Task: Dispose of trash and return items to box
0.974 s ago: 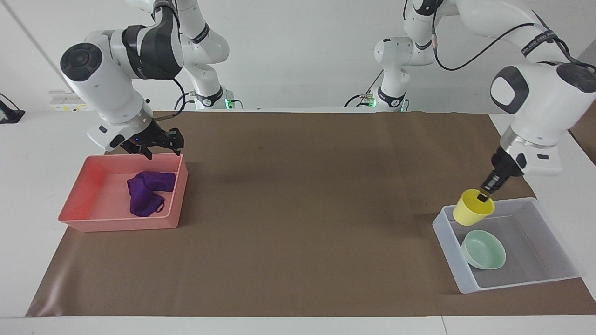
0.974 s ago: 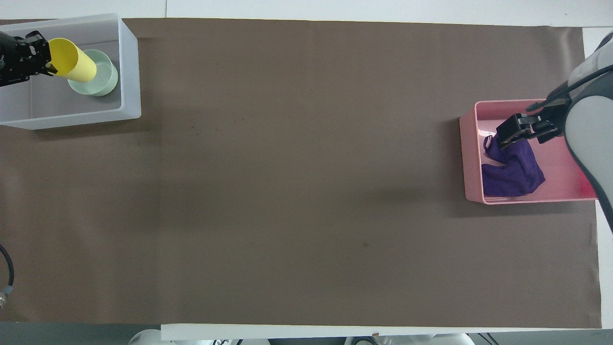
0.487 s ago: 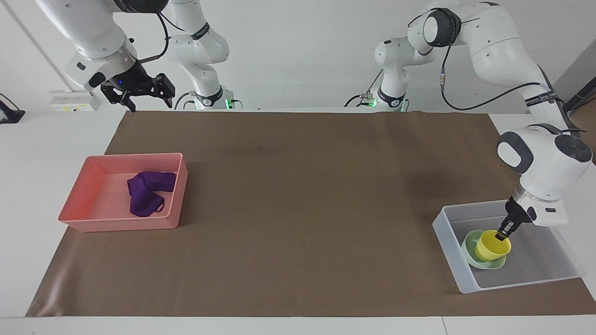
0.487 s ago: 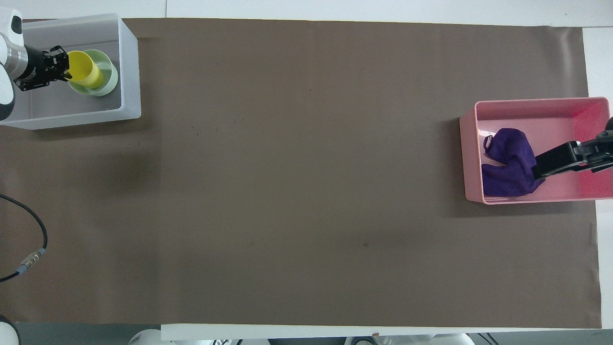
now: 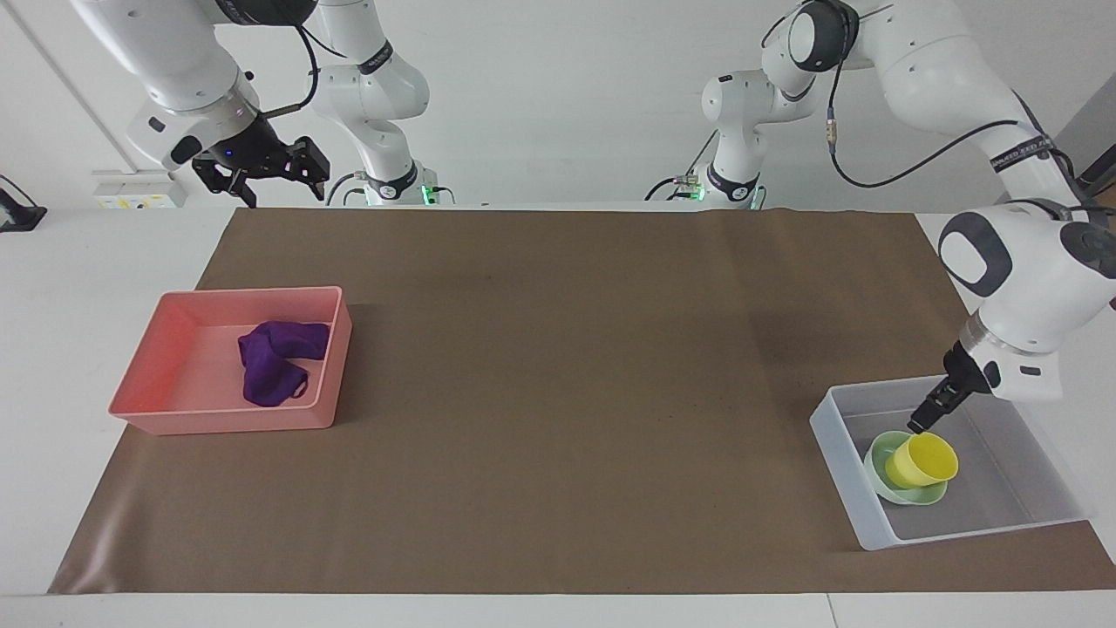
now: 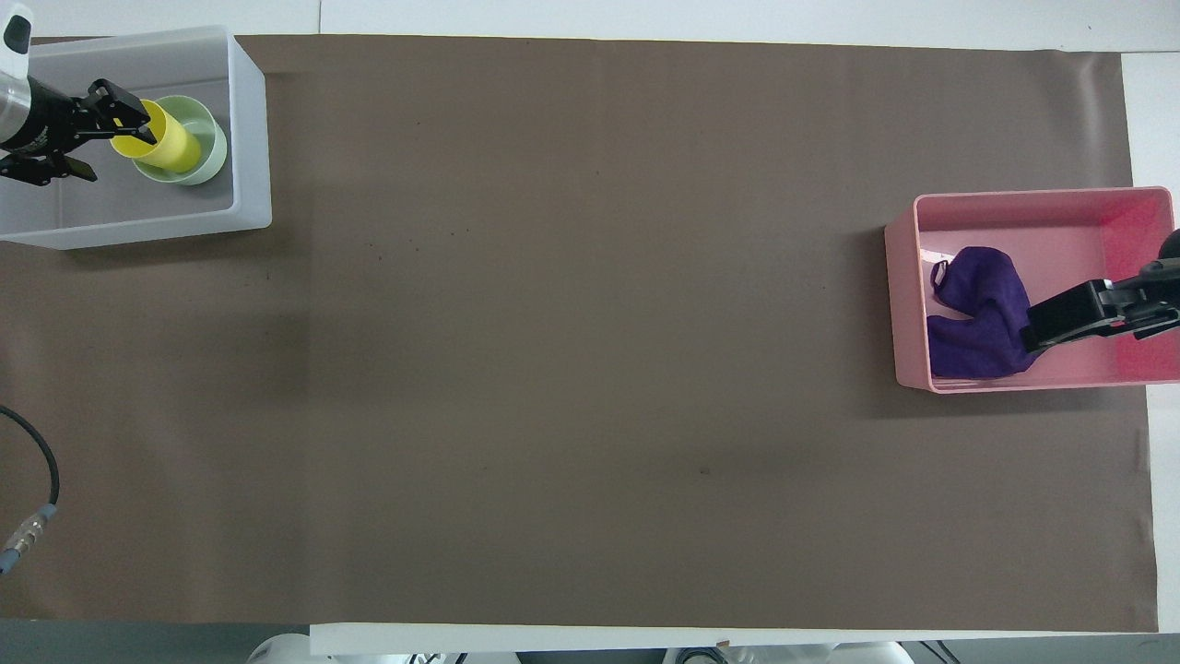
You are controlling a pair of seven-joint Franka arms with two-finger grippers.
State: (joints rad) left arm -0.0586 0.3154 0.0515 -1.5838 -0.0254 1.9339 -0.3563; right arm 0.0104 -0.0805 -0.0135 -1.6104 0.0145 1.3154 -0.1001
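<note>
Two arms, two trays, and the work looks close to finished. Half a second ago the left pincer (image 5: 916,426) was pinching the rim of the yellow cup (image 5: 923,460); now its fingers have opened and drawn back a little, hanging just above the cup's rim, and the cup sits on its own, leaning, nested in the mint-green bowl (image 5: 882,453). I read that as the release done — both items are back in the box (image 5: 839,445).

The box, a translucent whitish tray at the left arm's end of the table (image 5: 567,392), holds the bowl and cup against its wall that faces the middle of the table; the rest of its floor is bare.

From the box, the pink tray (image 5: 139,410) lies well apart, at the right arm's end. In it lies the purple cloth (image 5: 272,361), bunched against the wall that faces the box — the trash, already disposed of by the look of it.

The right pincer (image 5: 261,179) is raised high over the pink tray, fingers spread and empty, waiting.
</note>
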